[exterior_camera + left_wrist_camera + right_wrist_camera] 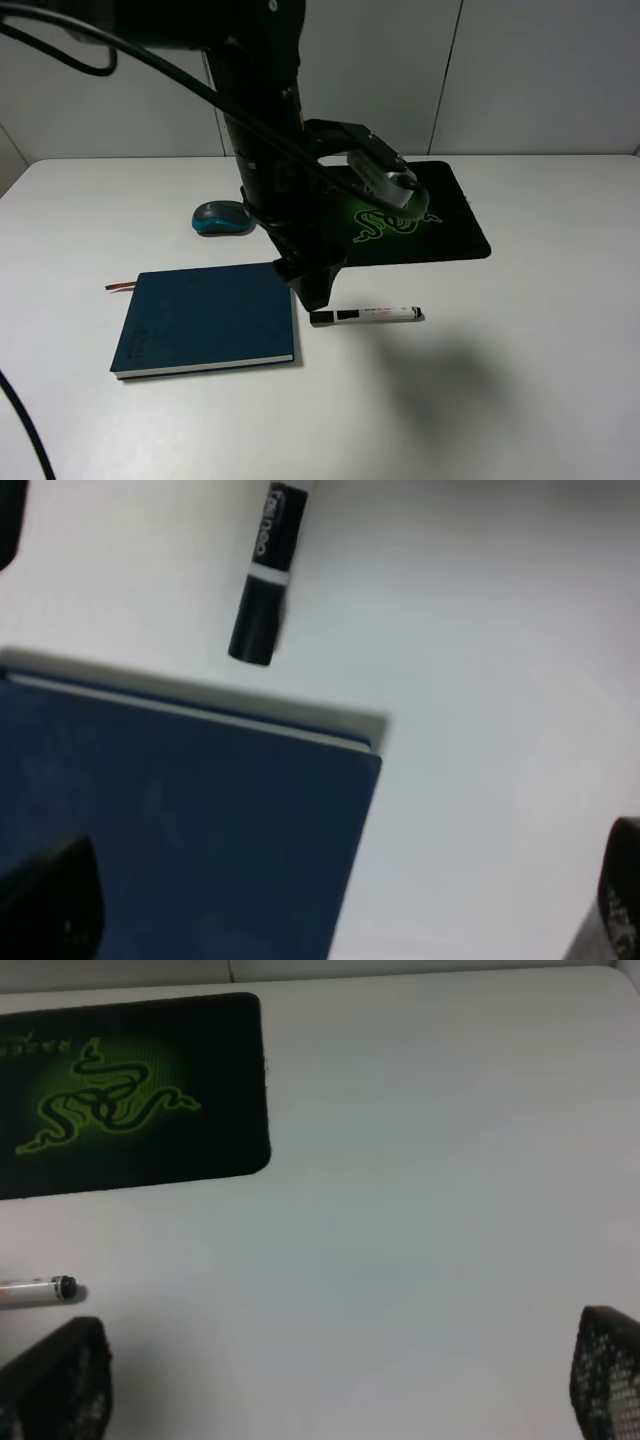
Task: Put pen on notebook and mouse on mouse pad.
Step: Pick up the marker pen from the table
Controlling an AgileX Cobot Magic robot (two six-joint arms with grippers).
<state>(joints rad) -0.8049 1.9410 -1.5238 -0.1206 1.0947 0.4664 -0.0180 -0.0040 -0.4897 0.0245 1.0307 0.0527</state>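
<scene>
On the table (540, 380), notebook (205, 320) near left, mouse (222, 217) beyond it. The pen (365, 315) lies just right of the notebook. We judge it light, stiff and roll-prone, best pinched mid-barrel. Left gripper (335, 905) and right gripper (340, 1370) gape empty.

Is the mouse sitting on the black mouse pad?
No, the mouse lies on the bare table, off to the left of the mouse pad and not touching it.

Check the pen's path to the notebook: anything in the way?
Nothing visible. The pen lies on the table beside the notebook, black cap end toward it, with only a narrow bare strip between them.
</scene>
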